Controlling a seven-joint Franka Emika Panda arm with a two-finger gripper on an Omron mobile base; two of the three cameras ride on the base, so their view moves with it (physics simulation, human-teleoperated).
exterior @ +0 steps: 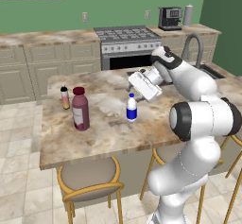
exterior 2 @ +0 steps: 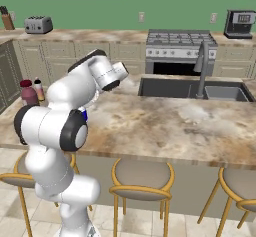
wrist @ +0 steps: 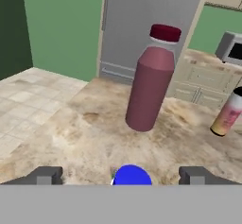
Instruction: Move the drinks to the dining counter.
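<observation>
You see the gripper [wrist: 121,176] with its two dark fingertips [wrist: 45,176] set wide apart, and the blue cap of the white-and-blue bottle [wrist: 132,176] sits between them, touching neither. Beyond it the maroon bottle [wrist: 151,87] stands on the marbled counter [wrist: 80,133], leaning in your tilted view. The pink bottle [wrist: 229,114] is off to its right, near the frame edge, apart from it. Behind the maroon bottle you have a grey fridge [wrist: 137,24] and a green wall [wrist: 61,24]
</observation>
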